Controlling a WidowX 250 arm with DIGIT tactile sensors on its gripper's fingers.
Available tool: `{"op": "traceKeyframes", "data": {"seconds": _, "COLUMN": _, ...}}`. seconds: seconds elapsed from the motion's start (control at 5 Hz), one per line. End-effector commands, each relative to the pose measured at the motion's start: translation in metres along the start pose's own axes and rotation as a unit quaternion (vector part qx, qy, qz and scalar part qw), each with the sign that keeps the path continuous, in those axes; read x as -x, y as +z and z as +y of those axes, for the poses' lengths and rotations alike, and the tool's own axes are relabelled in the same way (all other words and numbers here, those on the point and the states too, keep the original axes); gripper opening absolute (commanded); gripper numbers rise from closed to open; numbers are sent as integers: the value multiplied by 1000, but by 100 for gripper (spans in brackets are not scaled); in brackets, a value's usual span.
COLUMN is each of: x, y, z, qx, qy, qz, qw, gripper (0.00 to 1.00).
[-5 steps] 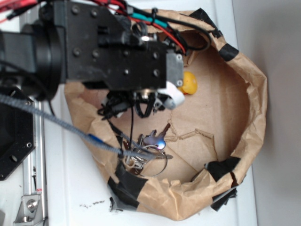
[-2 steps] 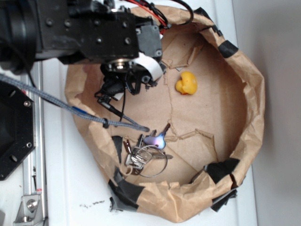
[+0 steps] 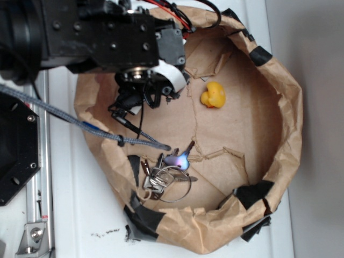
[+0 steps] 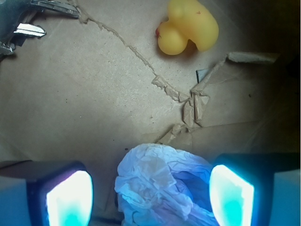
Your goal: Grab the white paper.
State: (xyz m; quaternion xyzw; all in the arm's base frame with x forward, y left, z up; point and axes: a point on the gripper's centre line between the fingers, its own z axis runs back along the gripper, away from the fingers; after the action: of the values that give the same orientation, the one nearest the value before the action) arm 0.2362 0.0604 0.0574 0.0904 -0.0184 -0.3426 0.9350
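The white paper (image 4: 160, 181) is a crumpled, wrinkled wad lying on the brown floor in the wrist view, tinted blue by the pad glow. My gripper (image 4: 150, 195) is open around it. The left fingertip (image 4: 70, 200) stands apart from the wad with a gap. The right fingertip (image 4: 231, 193) is close beside the wad's edge. In the exterior view the black gripper (image 3: 142, 91) hangs over the upper left of the brown paper nest, and the white paper is hidden beneath it.
A yellow rubber duck (image 3: 213, 95) (image 4: 188, 26) sits ahead of the fingers. A bunch of keys (image 3: 169, 172) (image 4: 23, 26) lies on the nest floor. Raised kraft paper walls (image 3: 290, 123) with black tape patches ring the area. A braided cable (image 3: 80, 126) crosses the left rim.
Over the last second the arm moved left and up in the exterior view, uncovering the duck. It has held still for the last 0.4 s.
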Motion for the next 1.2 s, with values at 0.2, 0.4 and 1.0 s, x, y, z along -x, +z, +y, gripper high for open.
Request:
{"op": "traceKeyframes", "data": {"seconds": 0.2, "x": 25, "y": 8, "z": 11, "qx": -9, "qy": -9, "qz": 0, "qw": 1000, "gripper": 100}}
{"op": "traceKeyframes", "data": {"seconds": 0.4, "x": 19, "y": -26, "z": 13, "qx": -22, "qy": -32, "qz": 25, "qw": 999, "gripper": 100}}
{"op": "traceKeyframes", "data": {"seconds": 1.0, "x": 12, "y": -15, "z": 5, "qx": -16, "qy": -28, "qz": 0, "qw": 999, "gripper": 0}}
